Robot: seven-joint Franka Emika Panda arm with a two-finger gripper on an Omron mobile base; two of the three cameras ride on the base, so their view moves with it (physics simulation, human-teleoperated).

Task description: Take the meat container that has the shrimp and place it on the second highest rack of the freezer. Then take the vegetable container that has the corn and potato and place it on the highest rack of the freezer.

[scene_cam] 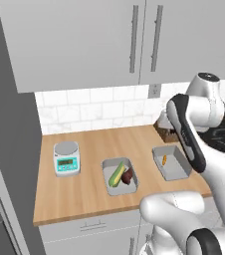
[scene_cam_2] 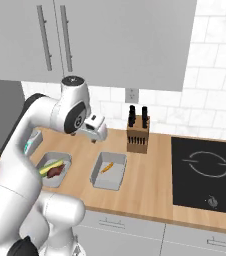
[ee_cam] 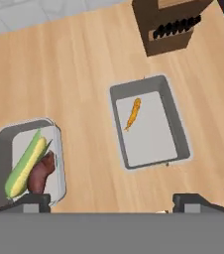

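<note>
In the hand view, at lower left, the vegetable tray (ee_cam: 5,149) is seen with the corn (ee_cam: 26,163) and the potato (ee_cam: 40,173) side by side. Right of centre lies the meat tray (ee_cam: 176,129), its long axis running up the frame and tilted slightly left — the shrimp (ee_cam: 133,113) is in its upper half. The gripper (ee_cam: 111,201) is spread wide at the bottom edge, nothing held; the meat tray lies just above the jaws — slightly right of their middle.

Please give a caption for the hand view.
Open end effector above shrimp tray, beside corn-and-potato tray.
</note>
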